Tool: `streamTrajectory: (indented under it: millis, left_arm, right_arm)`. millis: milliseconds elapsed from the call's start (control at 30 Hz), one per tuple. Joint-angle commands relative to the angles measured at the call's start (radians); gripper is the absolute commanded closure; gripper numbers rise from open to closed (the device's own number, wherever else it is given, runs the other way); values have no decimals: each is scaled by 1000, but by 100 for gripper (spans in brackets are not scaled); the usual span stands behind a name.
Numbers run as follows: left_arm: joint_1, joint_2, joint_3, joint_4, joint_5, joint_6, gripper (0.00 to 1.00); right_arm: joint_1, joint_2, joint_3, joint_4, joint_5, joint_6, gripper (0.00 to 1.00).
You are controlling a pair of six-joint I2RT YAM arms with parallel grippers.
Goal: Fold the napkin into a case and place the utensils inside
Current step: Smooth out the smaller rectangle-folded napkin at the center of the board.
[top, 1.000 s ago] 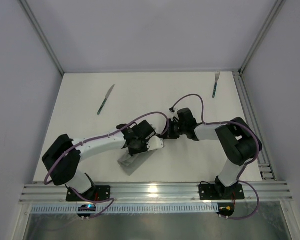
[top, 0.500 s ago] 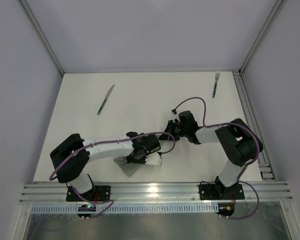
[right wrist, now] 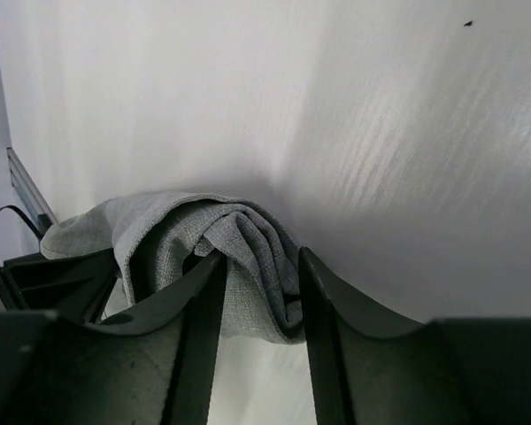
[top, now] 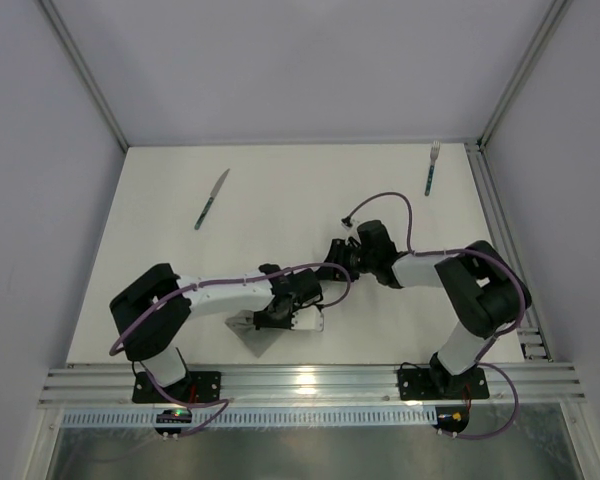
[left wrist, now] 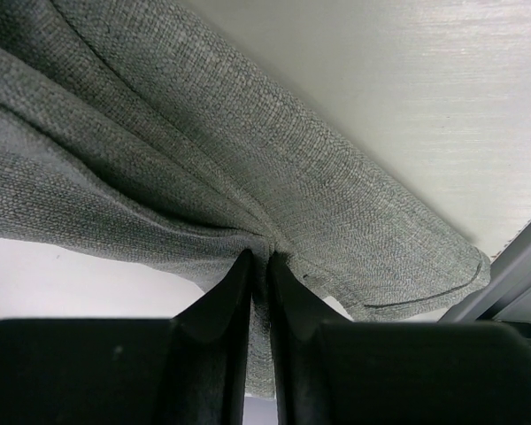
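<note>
Left claw (left wrist: 259,257): pinches a fold of the plain light-grey soft fabric napkin (left wrist: 159,133). Right claw (right wrist: 258,258): stands open around its bunched end on the white surface (right wrist: 380,133).

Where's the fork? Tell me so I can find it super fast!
Look at the white table, far right corner. The fork lies there alone. Unlike the knife left of centre, it has prongs.

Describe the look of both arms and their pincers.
The left arm and right arm have white links with bulky black joint housings. Purple cables loop along each. The left pincer and right pincer have smooth, tapering black fingers.
</note>
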Motion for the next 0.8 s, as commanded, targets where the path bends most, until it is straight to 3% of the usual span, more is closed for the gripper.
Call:
streamTrajectory:
  millis: [0,67,300,433,767]
  left_arm:
    - [7,-36,-24,-5,-2,-12,86]
    - [7,-39,-36,18,-31,-1,85]
    - [7,-43,-25,37,-63,-1,81]
    - [7,-40,-24,40,-56,-2,81]
    - [-1,-40,-27,35,-51,-16,80]
  right_arm:
    - [3,-97,62,-187,74,-109,53]
    - [3,-145,110,-294,112,-176,45]
    - [1,-275,185,-503,238,-275,43]
    - [10,-308,179,-448,159,-258,41]
    - [73,-62,219,-284,-31,-174,40]
